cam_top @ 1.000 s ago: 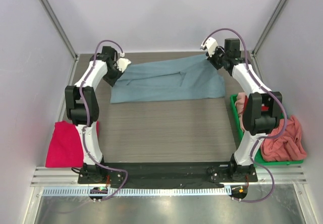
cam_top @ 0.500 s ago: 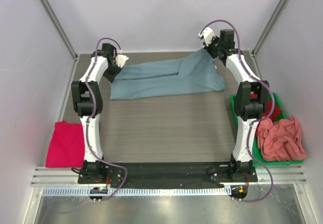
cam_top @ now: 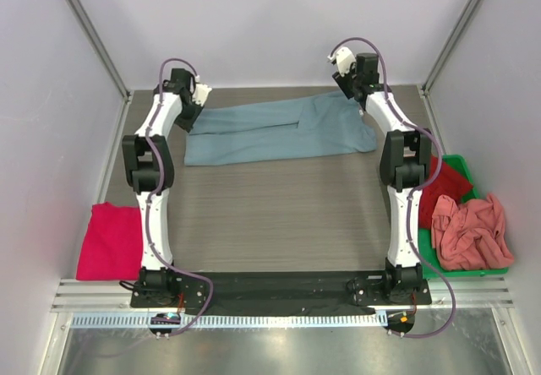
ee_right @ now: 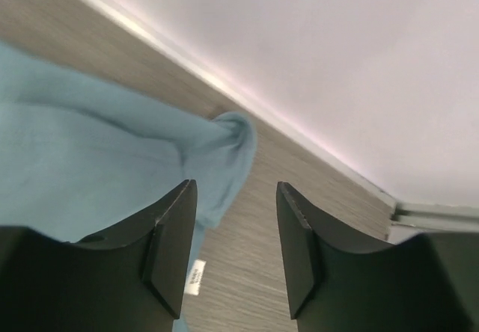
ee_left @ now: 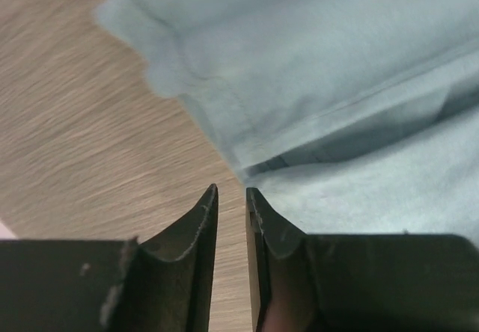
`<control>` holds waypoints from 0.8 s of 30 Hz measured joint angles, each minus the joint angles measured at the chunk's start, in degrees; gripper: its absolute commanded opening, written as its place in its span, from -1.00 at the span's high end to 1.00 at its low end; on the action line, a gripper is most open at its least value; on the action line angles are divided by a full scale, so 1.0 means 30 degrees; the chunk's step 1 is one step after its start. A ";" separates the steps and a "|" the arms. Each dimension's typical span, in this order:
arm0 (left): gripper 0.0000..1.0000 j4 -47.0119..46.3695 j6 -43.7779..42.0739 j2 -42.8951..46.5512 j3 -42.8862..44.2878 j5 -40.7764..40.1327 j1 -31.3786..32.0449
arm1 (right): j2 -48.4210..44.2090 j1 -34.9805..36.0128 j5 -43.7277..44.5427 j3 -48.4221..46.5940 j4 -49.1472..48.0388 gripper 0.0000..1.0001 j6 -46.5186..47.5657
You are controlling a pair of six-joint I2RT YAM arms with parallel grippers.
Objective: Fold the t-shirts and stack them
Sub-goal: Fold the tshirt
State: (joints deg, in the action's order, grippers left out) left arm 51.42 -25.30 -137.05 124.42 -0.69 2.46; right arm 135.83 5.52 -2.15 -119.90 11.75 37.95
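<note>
Overhead view with both wrist views. A blue shirt is spread across the far part of the table, its long side running left to right, with folds and creases along its middle. The left claw is held over the shirt's far left corner, and the right claw is held above its far right corner, close to the back wall.

In the left wrist view, the left claw is seen with its jaws parted by a narrow gap. Nothing is gripped between them. The blue shirt lies just beyond the tips, with a hemmed edge and the bare table to its left.

In the right wrist view, the right claw is seen with its jaws wide apart and nothing between them. A bunched corner of the blue shirt lies on the table just past the tips, near the foot of the wall.

A magenta shirt lies folded at the near left edge of the table, beside the left arm's base. At the near right, a salmon shirt is heaped in a green bin and hangs over its rim. A red shirt is seen in the far end of the same bin.
</note>
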 measured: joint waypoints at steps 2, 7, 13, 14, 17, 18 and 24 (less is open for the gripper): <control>0.47 -0.0517 0.0488 0.0386 -0.0219 -0.0525 -0.0007 | -0.0095 0.0095 0.1027 0.0007 -0.0627 -0.08 -0.0423; 0.19 -0.1566 -0.0175 0.3679 -0.2769 -0.1158 0.0058 | -0.2710 0.0124 0.1996 0.2426 -0.1406 -0.11 -0.1501; 0.47 -0.2135 -0.4889 0.9697 -0.9486 -0.1260 0.0976 | -0.7344 0.0102 0.0874 0.6084 -0.0204 -0.11 -0.3461; 0.47 -0.2040 -0.5544 1.0171 -1.0375 -0.1224 0.1188 | -0.7839 0.0109 0.0554 0.6484 0.0073 -0.11 -0.3861; 0.46 -0.1880 -0.7191 1.0302 -1.2531 -0.1107 0.1865 | -0.8714 0.0124 -0.0211 0.7825 0.0678 -0.11 -0.4911; 0.46 -0.1843 -0.7410 1.0047 -1.2874 -0.1078 0.1982 | -0.8786 0.0124 -0.0393 0.8349 0.0780 -0.11 -0.5151; 0.43 -0.2091 -0.7723 0.8087 -1.3034 -0.1056 0.1967 | -0.8014 0.0095 -0.0984 1.0455 0.2892 -0.08 -0.5428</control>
State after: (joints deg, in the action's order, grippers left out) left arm 45.15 -48.47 -112.79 85.32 -3.86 8.36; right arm 111.79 5.80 -5.10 -88.53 20.43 21.67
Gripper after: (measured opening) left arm 0.283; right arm 0.546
